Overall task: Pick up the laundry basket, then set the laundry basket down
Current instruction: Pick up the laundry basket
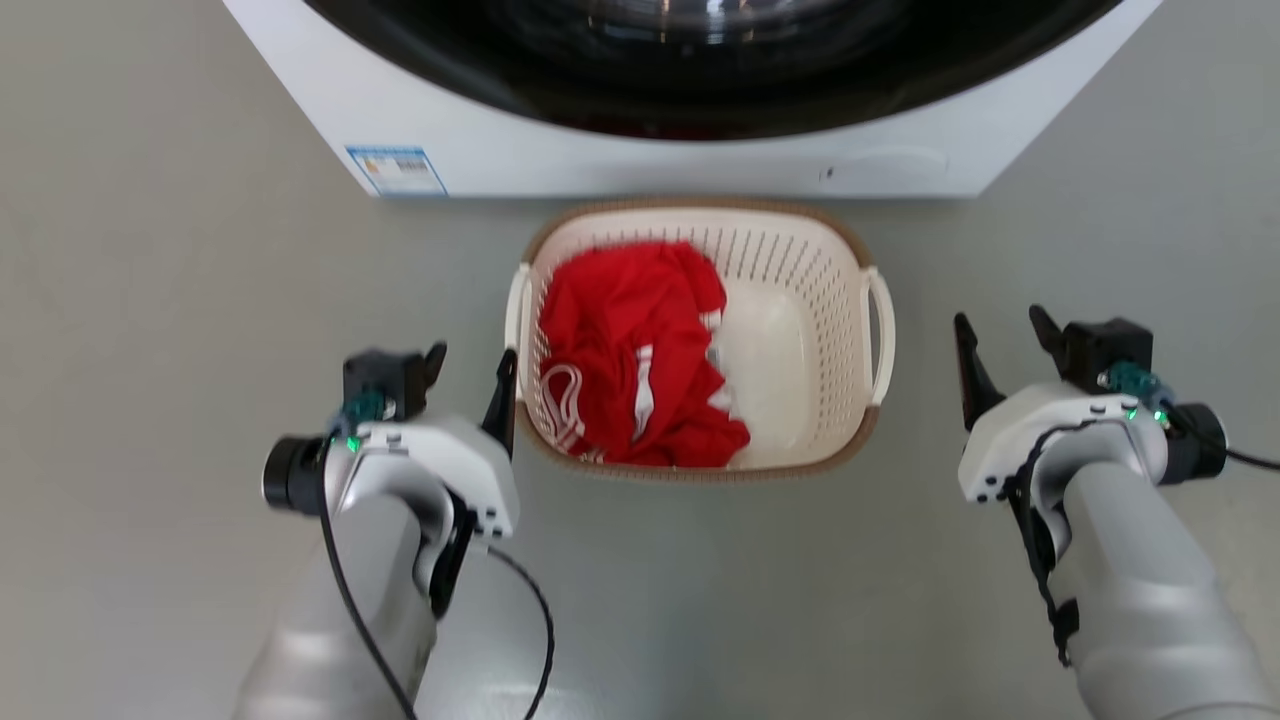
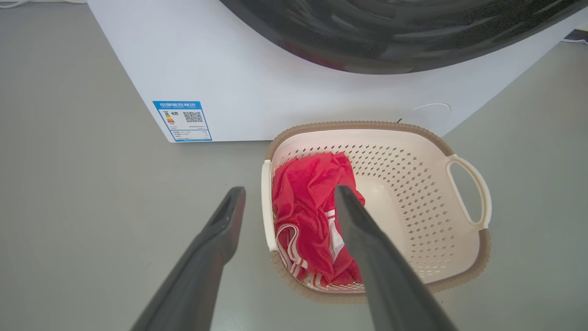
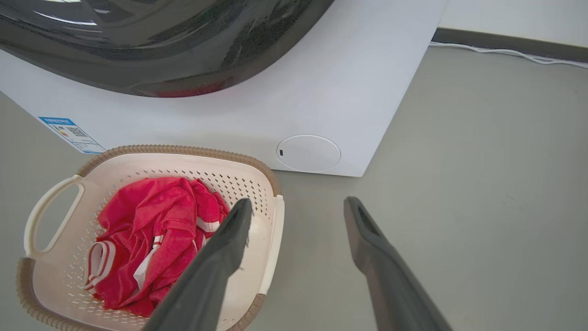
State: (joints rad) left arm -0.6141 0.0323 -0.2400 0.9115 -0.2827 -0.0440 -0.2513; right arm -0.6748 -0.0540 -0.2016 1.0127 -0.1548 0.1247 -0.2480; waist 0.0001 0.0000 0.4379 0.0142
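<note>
In the head view you have the laundry basket (image 1: 800,280) standing on the grey floor (image 1: 150,300) at the centre, with the white washing machine (image 1: 640,160) just beyond it at 12 o'clock, its dark round door across the top of the view. A blue-edged label (image 1: 396,170) sits on the machine's front at about 10 o'clock from the basket. Inside the basket a crumpled red garment (image 1: 630,340) with white stripes fills the 9 o'clock half, and the pale bottom is bare on the 3 o'clock side. Your left gripper (image 1: 472,355) hangs at about 8 o'clock from the basket with its two dark fingers spread wide and nothing between them. Its inner finger stands just beside the basket's left handle (image 1: 517,310), but well above it, and does not touch it. In the left wrist view that handle shows in the gap between the fingers, while one finger crosses in front of the red cloth. Your right gripper (image 1: 1000,318) is at about 3 o'clock from the basket, also spread wide and holding nothing. A strip of bare floor separates it from the right handle (image 1: 883,335). In the right wrist view one finger crosses in front of the basket's near wall and the other lies over open floor. The basket rests flat, with both loop handles free.
</note>
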